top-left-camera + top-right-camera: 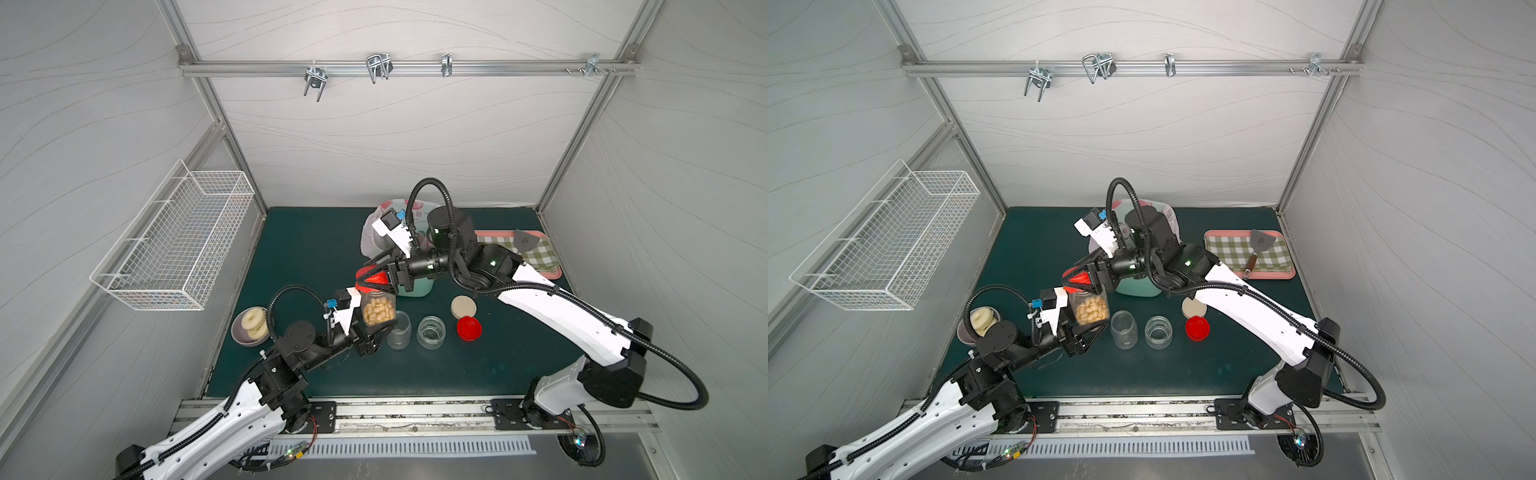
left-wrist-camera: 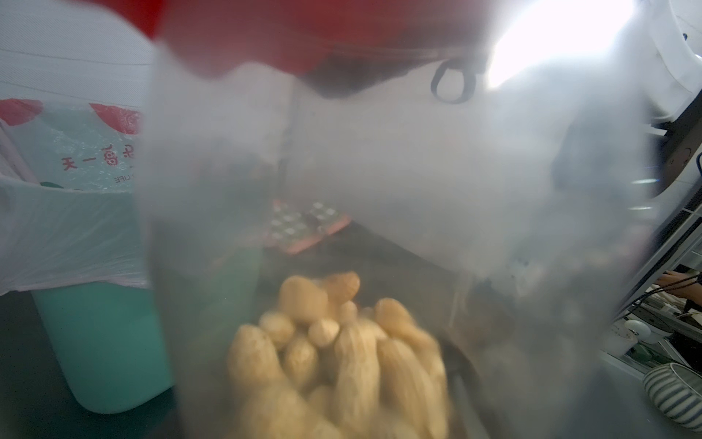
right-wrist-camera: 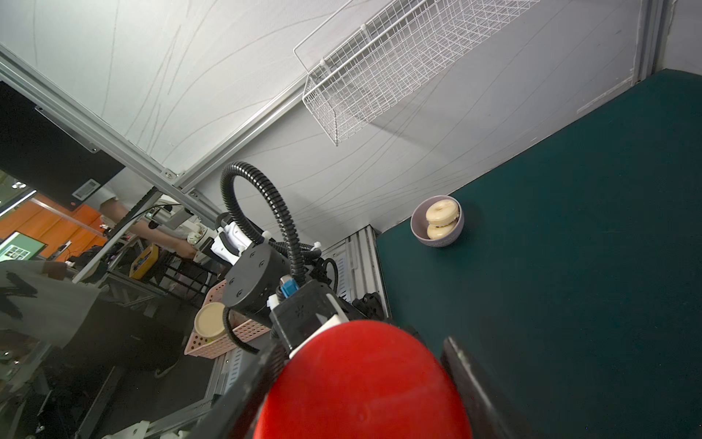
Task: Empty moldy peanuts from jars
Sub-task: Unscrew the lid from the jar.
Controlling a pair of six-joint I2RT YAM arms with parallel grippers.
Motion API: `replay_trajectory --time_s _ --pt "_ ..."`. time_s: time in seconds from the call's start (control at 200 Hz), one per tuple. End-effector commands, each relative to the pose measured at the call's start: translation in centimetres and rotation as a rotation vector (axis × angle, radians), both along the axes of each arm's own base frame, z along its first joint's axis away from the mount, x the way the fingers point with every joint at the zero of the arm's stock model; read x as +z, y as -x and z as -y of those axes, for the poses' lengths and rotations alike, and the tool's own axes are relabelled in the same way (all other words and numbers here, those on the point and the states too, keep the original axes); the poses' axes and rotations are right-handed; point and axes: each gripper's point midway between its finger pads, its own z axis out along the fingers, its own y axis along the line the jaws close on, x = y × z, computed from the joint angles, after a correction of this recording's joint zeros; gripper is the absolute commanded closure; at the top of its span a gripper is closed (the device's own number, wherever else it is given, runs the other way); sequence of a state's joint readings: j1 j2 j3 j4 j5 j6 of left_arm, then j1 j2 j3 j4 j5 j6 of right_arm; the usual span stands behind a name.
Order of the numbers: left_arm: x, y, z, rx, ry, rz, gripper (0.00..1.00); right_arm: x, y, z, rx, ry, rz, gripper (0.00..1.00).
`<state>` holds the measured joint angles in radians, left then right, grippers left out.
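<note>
My left gripper (image 1: 371, 326) is shut on a clear jar (image 1: 377, 312) about half full of tan moldy peanuts (image 2: 342, 353), and holds it upright above the mat. From the right, my right gripper (image 1: 370, 277) is shut on that jar's red lid (image 1: 379, 278), which fills the right wrist view (image 3: 364, 384) between two black fingers (image 3: 243, 399). Whether the lid is still screwed on I cannot tell. Two empty, lidless jars (image 1: 399, 330) (image 1: 431, 331) stand just to the right on the mat. A beige lid (image 1: 464, 307) and a second red lid (image 1: 469, 328) lie beside them.
A mint-green bin (image 1: 415, 286) lined with a pink printed bag (image 1: 372, 232) stands right behind the held jar. A bowl of donuts (image 1: 251, 326) sits at the left. A pink tray (image 1: 555, 272) with checked cloth and a spatula is at the back right. A wire basket (image 1: 174, 245) hangs on the left wall.
</note>
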<state>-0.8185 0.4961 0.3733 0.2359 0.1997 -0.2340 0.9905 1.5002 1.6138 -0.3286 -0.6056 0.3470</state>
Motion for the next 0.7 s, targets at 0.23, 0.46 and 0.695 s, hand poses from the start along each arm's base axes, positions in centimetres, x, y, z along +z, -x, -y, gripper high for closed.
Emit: replay_trajectory --time_s 0.23,0.46,0.695 --pt "2.4 0.4 -0.2 -0.008 0.051 0.074 0.72 2.4 -0.1 2.0 0.010 -0.081 -0.005 0.53" --pt "2.3 0.4 -0.2 -0.008 0.047 0.075 0.72 3.3 -2.1 2.9 -0.067 -0.120 -0.007 0.54" --pt "2.4 0.4 -0.2 -0.007 0.045 0.075 0.72 4.6 -4.7 3.8 -0.162 -0.146 0.013 0.55"
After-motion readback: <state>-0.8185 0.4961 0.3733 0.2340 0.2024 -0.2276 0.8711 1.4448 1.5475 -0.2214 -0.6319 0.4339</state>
